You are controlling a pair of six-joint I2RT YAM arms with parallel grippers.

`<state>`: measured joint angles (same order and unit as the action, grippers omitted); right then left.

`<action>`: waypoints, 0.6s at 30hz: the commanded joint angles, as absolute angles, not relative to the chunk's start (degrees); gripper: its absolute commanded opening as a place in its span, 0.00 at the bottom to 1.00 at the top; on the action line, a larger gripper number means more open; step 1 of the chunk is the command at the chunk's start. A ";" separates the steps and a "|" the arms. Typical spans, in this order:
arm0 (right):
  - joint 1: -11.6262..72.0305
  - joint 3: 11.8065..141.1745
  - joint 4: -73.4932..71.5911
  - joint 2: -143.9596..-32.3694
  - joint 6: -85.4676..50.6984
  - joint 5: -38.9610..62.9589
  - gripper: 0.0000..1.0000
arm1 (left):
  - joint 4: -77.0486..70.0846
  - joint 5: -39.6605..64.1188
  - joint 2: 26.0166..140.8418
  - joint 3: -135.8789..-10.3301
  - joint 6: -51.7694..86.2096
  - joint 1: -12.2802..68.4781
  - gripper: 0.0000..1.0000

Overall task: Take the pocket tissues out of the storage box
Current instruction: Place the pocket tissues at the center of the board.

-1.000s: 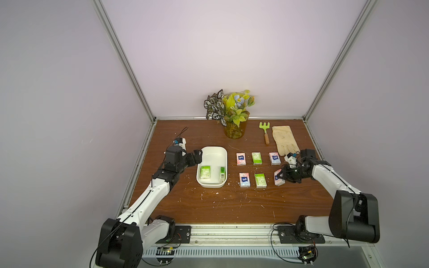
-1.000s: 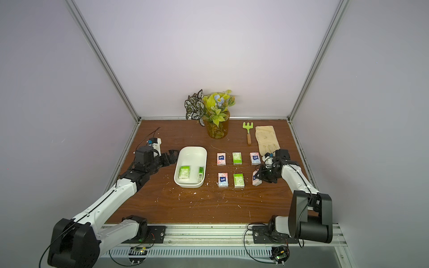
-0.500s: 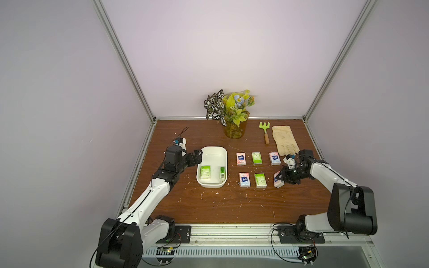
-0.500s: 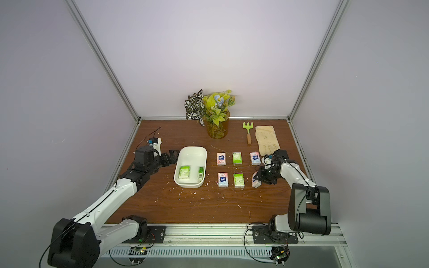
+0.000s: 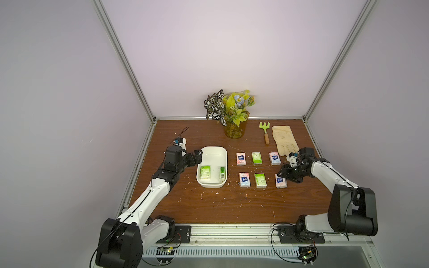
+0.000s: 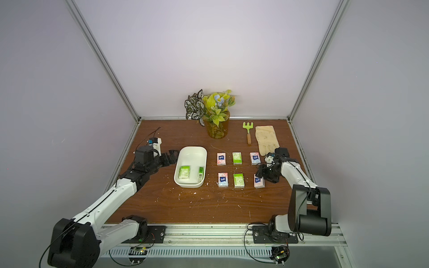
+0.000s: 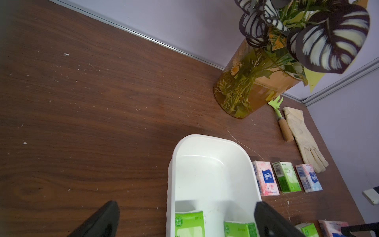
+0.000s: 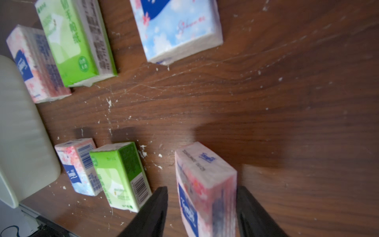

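The white storage box [image 5: 214, 157] [image 6: 193, 157] lies left of centre, with two green pocket tissues [image 5: 205, 172] [image 5: 222, 174] in its near end. Six more packets lie in two rows on the table to its right [image 5: 256, 158] [image 5: 260, 180]. My right gripper [image 5: 284, 173] [image 8: 202, 191] stands open around the near-right pink packet [image 5: 281, 181] [image 8: 205, 180], which rests on the table with a gap to one finger. My left gripper [image 5: 197, 156] [image 7: 184, 219] hangs wide open over the box's left rim, holding nothing.
A vase of leaves [image 5: 235, 130] stands at the back centre. A green hand rake [image 5: 265, 132] and a pale glove [image 5: 284, 139] lie at the back right, just behind my right wrist. White crumbs dot the wooden table.
My right gripper, shut on the pink packet a second ago, has opened its jaws around it at the right end of the near row. The left arm has not moved.
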<state>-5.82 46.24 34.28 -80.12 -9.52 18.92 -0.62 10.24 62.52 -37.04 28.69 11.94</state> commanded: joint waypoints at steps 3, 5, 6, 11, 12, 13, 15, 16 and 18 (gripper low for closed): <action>-5.64 50.55 35.16 -75.68 -10.68 14.54 0.68 | -0.26 10.27 62.34 -38.67 27.75 11.16 0.99; -5.24 52.40 36.45 -74.53 -10.86 12.69 0.69 | -0.18 10.20 62.32 -38.61 27.89 11.16 0.99; -4.85 53.72 37.44 -73.96 -10.85 11.51 0.70 | -0.09 10.27 62.22 -38.50 27.84 11.16 0.99; 1.06 61.32 40.75 -71.55 -13.09 7.14 0.72 | 1.02 10.54 61.66 -38.37 27.69 11.16 0.99; 3.59 62.92 41.16 -71.53 -13.96 6.30 0.73 | 1.42 10.71 61.62 -38.32 27.69 11.16 0.99; 6.32 64.62 41.45 -71.84 -15.08 5.28 0.72 | 1.86 10.96 61.49 -38.24 27.61 11.16 0.98; 11.90 67.57 41.51 -73.19 -17.12 3.93 0.73 | 2.73 11.42 61.29 -38.04 27.63 11.16 0.98; 14.27 68.87 41.48 -74.10 -18.09 3.57 0.72 | 3.17 11.69 61.31 -37.97 27.62 11.16 0.97; 19.67 71.48 40.38 -76.30 -20.59 2.83 0.72 | 4.09 12.41 61.12 -37.46 27.51 11.16 0.96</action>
<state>14.52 68.58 39.29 -74.30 -16.14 5.37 1.58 10.79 62.08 -37.04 28.58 11.94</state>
